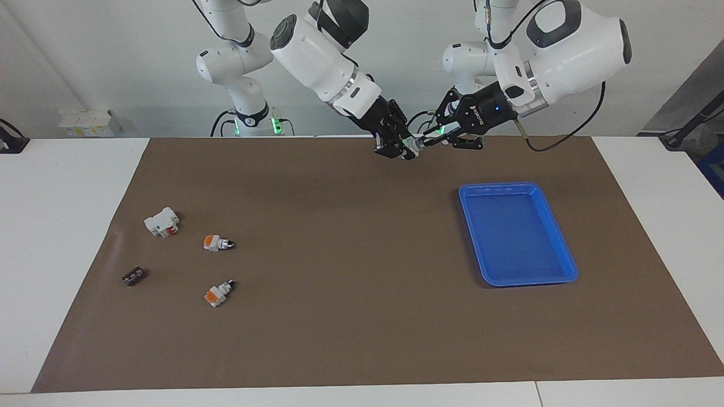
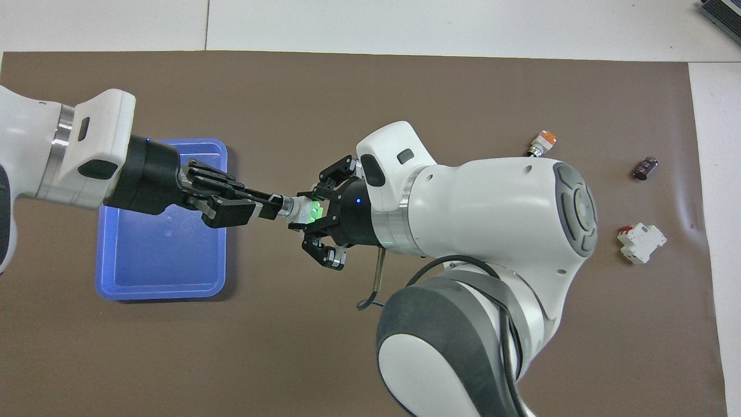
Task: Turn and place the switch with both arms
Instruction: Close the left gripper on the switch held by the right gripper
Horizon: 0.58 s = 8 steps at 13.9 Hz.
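Note:
The switch (image 1: pixel 417 144) hangs in the air between the two grippers, over the brown mat beside the blue tray. In the overhead view its green block (image 2: pixel 313 211) sits in my right gripper (image 2: pixel 304 213), which is shut on that end. My left gripper (image 2: pixel 272 207) reaches in over the tray and is closing on the knob end of the switch (image 2: pixel 288 207). In the facing view the right gripper (image 1: pixel 406 150) and left gripper (image 1: pixel 431 137) meet tip to tip at the switch.
A blue tray (image 1: pixel 517 232) (image 2: pixel 162 260) lies toward the left arm's end. Toward the right arm's end lie two orange-block switches (image 1: pixel 215 243) (image 1: pixel 218 293), a white breaker (image 1: pixel 162 221) (image 2: pixel 641 243) and a small black part (image 1: pixel 134 276) (image 2: pixel 645 168).

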Each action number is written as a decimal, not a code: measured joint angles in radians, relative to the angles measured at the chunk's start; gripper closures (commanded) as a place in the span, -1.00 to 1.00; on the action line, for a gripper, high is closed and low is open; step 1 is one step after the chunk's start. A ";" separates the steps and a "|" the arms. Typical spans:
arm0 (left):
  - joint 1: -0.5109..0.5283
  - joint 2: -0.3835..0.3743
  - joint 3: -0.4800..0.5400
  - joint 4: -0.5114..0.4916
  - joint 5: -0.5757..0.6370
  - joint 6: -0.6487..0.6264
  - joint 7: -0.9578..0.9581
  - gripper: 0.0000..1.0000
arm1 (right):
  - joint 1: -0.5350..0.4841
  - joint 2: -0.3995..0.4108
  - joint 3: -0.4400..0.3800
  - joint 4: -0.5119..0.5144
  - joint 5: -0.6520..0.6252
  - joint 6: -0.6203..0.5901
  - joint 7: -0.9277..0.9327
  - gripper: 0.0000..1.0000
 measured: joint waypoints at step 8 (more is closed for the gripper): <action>-0.005 0.000 0.002 -0.003 0.000 0.012 0.004 0.60 | 0.000 0.000 -0.001 0.001 0.000 0.000 0.000 1.00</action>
